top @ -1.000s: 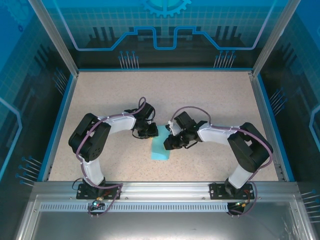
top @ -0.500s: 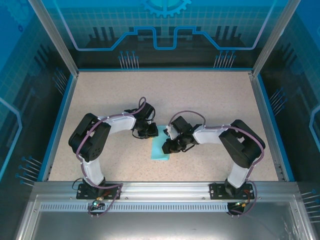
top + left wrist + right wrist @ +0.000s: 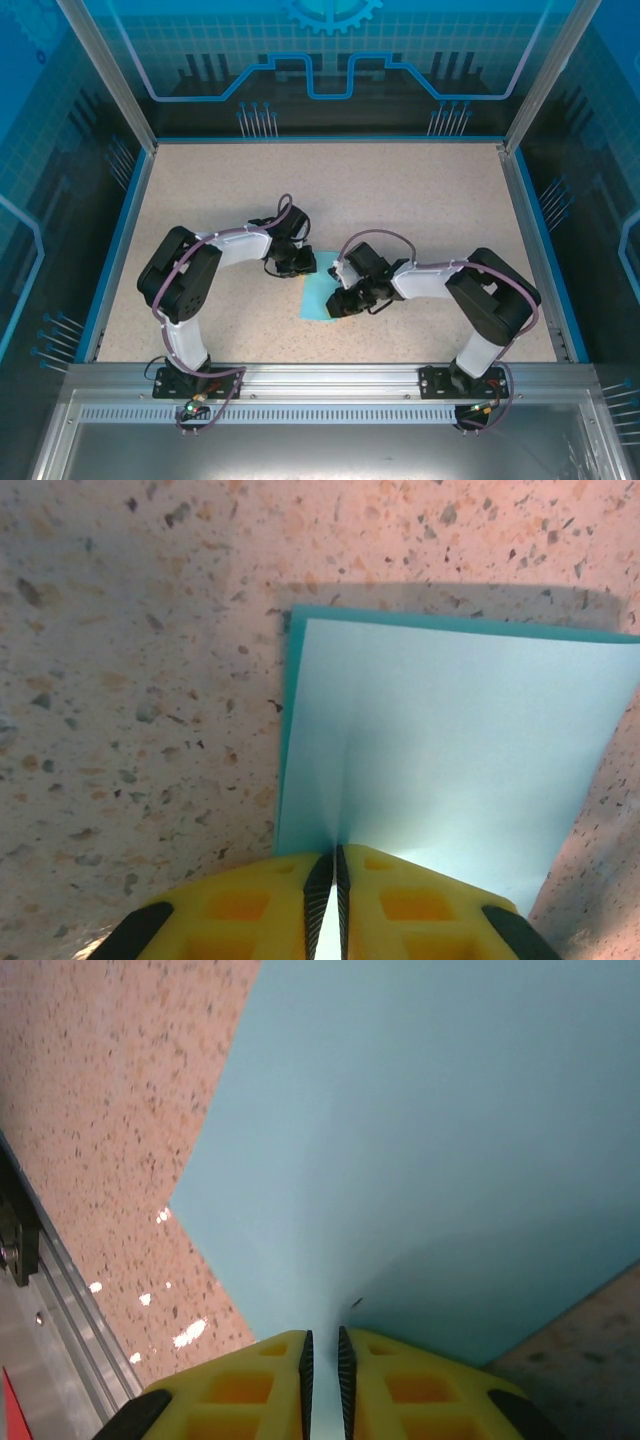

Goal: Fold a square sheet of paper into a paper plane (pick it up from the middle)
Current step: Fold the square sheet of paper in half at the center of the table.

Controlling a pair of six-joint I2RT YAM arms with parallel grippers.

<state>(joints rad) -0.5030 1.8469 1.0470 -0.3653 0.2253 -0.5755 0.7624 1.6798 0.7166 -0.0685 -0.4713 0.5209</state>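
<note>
**Right gripper [image 3: 340,303] closer to the rail, both grippers at the paper**

Finds the right gripper nearer the aluminium rail [image 3: 330,375] than a second ago, with forearm and elbow swung the same way. Finds the left gripper [image 3: 303,270] and its arm where they were. Reads as a slide or pull along one side of the thin light-blue square sheet of paper [image 3: 318,298], which is already doubled into a narrow two-layer strip and not yet a dart. Suggests a crease being run, or a flap being drawn over, while the far end stays pinned. Points to an early fold, with most of the task left.

Places the sheet flat on the speckled beige table [image 3: 400,190], a little beyond the rail and about midway between the two arm bases, its long side pointing away from the rail.

Shows, from the left wrist, yellow fingers [image 3: 260,910] almost together, clamped on the sheet's edge, with a darker under-layer peeping out along one side. Shows, from the right wrist, that gripper's own fingers [image 3: 230,1390] likewise nearly shut over the paper, which lies flat beneath them.

Sets the left gripper at the strip's end farther from the rail, elbow bent out over its base. Sets the right gripper at the end nearer the rail, forearm low and roughly parallel to the rail, elbow folded back.
</note>
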